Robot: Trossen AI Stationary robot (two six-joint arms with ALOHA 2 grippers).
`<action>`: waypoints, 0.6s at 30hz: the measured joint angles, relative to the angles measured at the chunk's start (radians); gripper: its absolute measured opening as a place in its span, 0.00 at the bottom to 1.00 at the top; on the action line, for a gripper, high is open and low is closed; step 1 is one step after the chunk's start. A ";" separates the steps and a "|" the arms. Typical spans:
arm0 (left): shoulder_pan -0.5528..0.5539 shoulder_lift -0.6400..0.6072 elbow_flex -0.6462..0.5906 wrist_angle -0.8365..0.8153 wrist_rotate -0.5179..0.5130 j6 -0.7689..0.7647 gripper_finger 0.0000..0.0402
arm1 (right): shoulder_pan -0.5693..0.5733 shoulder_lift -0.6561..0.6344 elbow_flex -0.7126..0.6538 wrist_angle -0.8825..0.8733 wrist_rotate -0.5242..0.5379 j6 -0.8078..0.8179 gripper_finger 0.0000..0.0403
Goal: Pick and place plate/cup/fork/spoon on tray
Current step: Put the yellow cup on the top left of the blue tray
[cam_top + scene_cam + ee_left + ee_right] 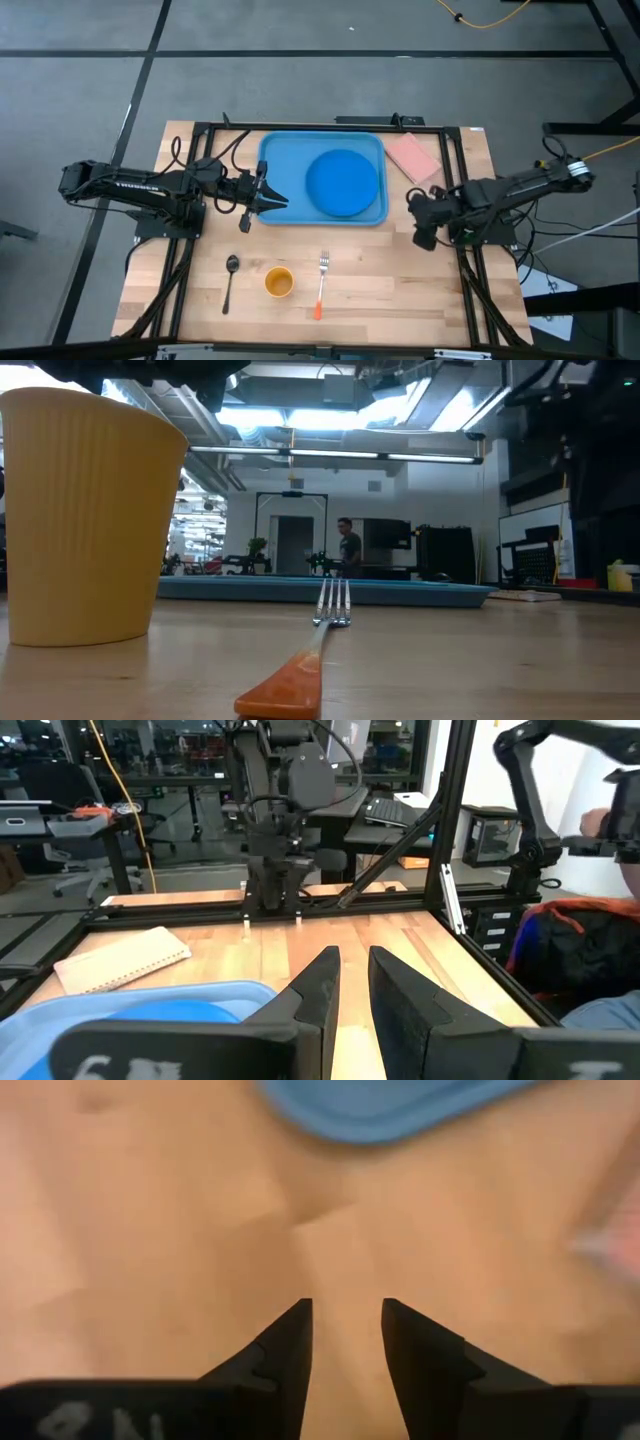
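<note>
The round blue plate lies flat in the light-blue tray at the table's far middle. The yellow-orange cup stands upright on the wood near the front, with the dark spoon to its left and the orange-handled fork to its right, both lying flat. My left gripper hovers over the tray's near-left part, pointing toward the table's right, narrowly open and empty. My right gripper is off the tray's near-right corner over bare wood, narrowly open and empty.
A pink rectangular pad lies right of the tray at the back. Black frame rails run along the table's left, right and far sides. A person stands in the room beyond the table.
</note>
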 joint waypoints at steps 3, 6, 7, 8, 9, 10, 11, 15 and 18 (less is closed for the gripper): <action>0.000 0.000 0.000 0.000 0.000 0.000 0.13 | 0.035 -0.076 -0.073 0.122 -0.026 -0.017 0.32; 0.000 0.000 0.000 0.000 0.000 -0.001 0.13 | 0.079 -0.144 -0.164 0.296 -0.028 -0.076 0.32; 0.000 0.000 0.000 0.000 0.000 -0.006 0.13 | 0.092 -0.163 -0.199 0.362 -0.027 -0.084 0.32; 0.000 0.000 0.000 0.000 0.000 -0.008 0.13 | 0.102 -0.181 -0.234 0.431 -0.025 -0.096 0.32; 0.000 0.000 0.000 0.000 0.000 -0.012 0.13 | 0.111 -0.197 -0.273 0.510 -0.016 -0.107 0.32; 0.000 0.000 0.000 0.000 0.000 -0.020 0.13 | 0.118 -0.211 -0.309 0.593 -0.001 -0.121 0.32; 0.000 0.000 0.000 0.000 0.000 -0.027 0.13 | 0.124 -0.222 -0.345 0.676 0.008 -0.131 0.32; 0.000 0.000 0.000 0.000 0.000 -0.027 0.13 | 0.138 -0.244 -0.458 0.927 0.016 -0.182 0.32; 0.000 0.000 0.000 -0.001 0.000 -0.028 0.13 | 0.140 -0.253 -0.508 1.034 0.017 -0.251 0.32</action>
